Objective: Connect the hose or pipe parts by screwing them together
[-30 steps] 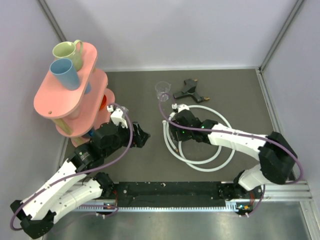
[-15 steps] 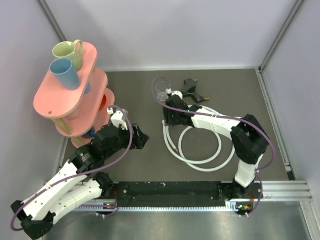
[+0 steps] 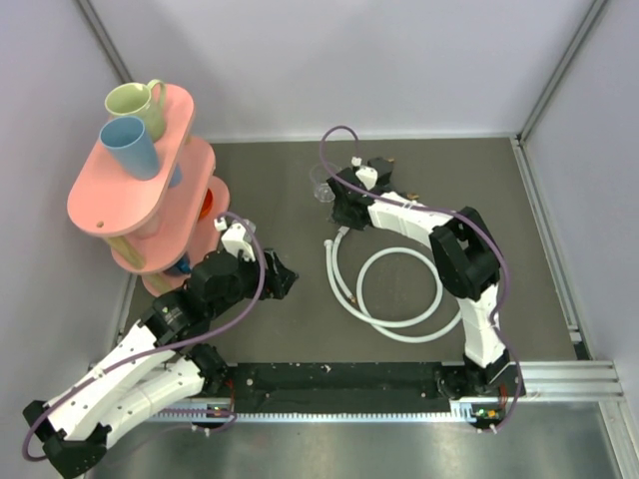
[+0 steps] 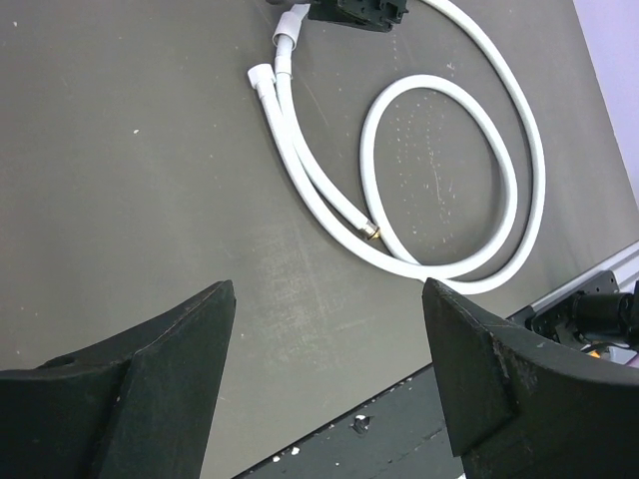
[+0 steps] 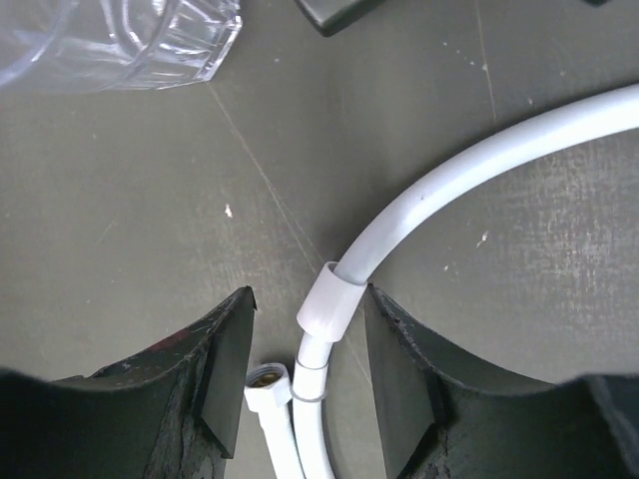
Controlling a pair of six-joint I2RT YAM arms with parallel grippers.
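Note:
The white hose [image 3: 332,269] lies in loops on the dark table. In the right wrist view, my right gripper [image 5: 308,294] stands open astride the hose [image 5: 499,150] at its white sleeve [image 5: 329,301]. The right finger is against the sleeve and a gap remains on the left. A threaded end connector [image 5: 268,384] lies just beside it. The wrist covers most of the black fitting [image 3: 382,163]. My left gripper [image 4: 327,294] hangs open and empty over bare table, well short of the hose [image 4: 429,80].
A clear plastic cup [image 3: 321,185] stands just left of the right gripper [image 3: 344,212], close to its left finger [image 5: 130,40]. A pink tiered rack [image 3: 140,200] with a green mug [image 3: 138,103] and a blue mug [image 3: 130,148] fills the left side.
The right arm has stretched toward the back. Its gripper moved from the hose loops up to the hose ends by the cup, and its jaws have narrowed. The left arm has barely moved.

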